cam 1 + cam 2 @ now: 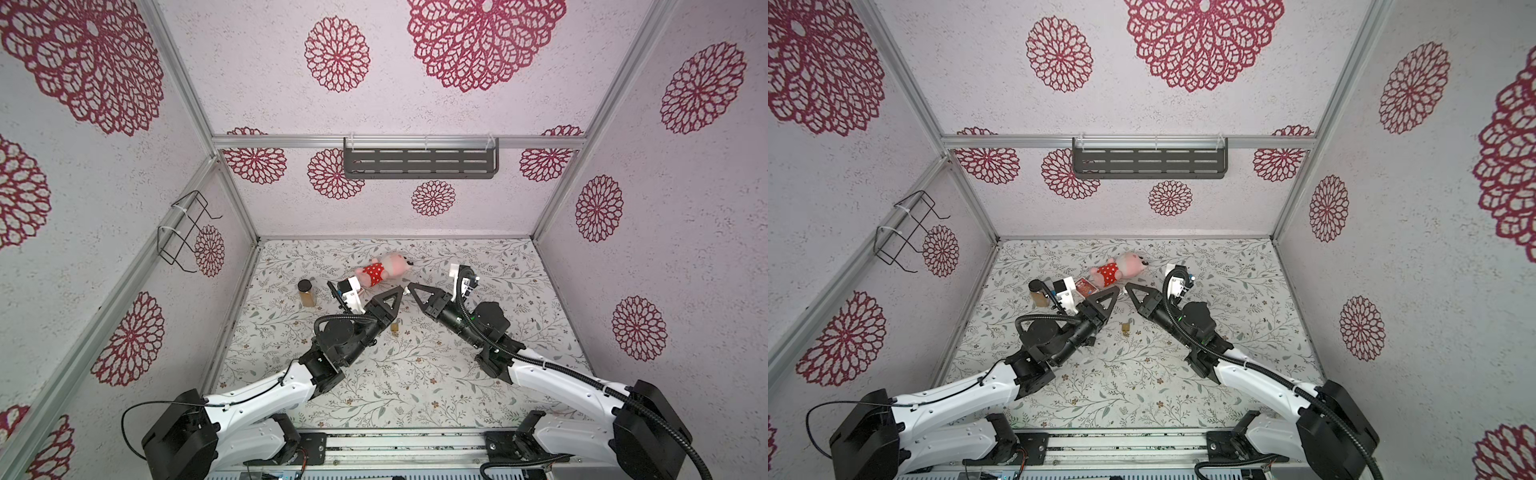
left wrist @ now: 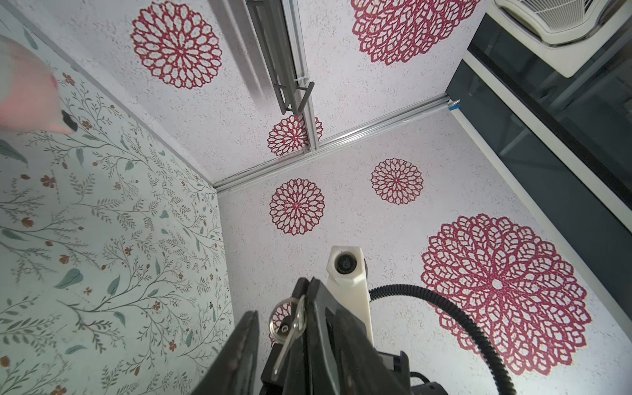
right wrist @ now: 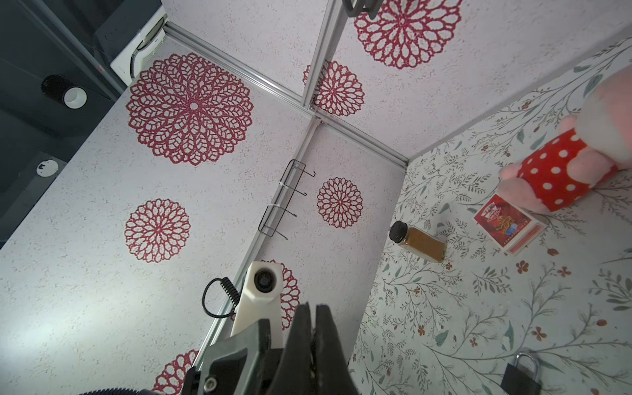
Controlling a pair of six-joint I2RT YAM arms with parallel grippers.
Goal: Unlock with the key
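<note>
Both grippers hang above the middle of the table, tip to tip. My right gripper (image 1: 411, 286) (image 3: 313, 306) is shut and pinches the small silver key (image 2: 285, 330) by its head. The key's ring (image 2: 288, 313) lies against the right gripper's tips. My left gripper (image 1: 400, 291) (image 2: 297, 313) is open around the key, with a gap left between one finger (image 2: 244, 342) and the ring. The small padlock (image 1: 395, 328) (image 1: 1126, 328) (image 3: 521, 374) lies on the table below the two grippers, shackle pointing toward the back wall.
A spice jar (image 1: 306, 293) stands at the left. A pink plush toy in a red dotted dress (image 1: 384, 270) lies behind the grippers, with a red card box (image 1: 1084, 287) beside it. A black shelf (image 1: 419, 162) hangs on the back wall and a wire rack (image 1: 183, 232) on the left wall.
</note>
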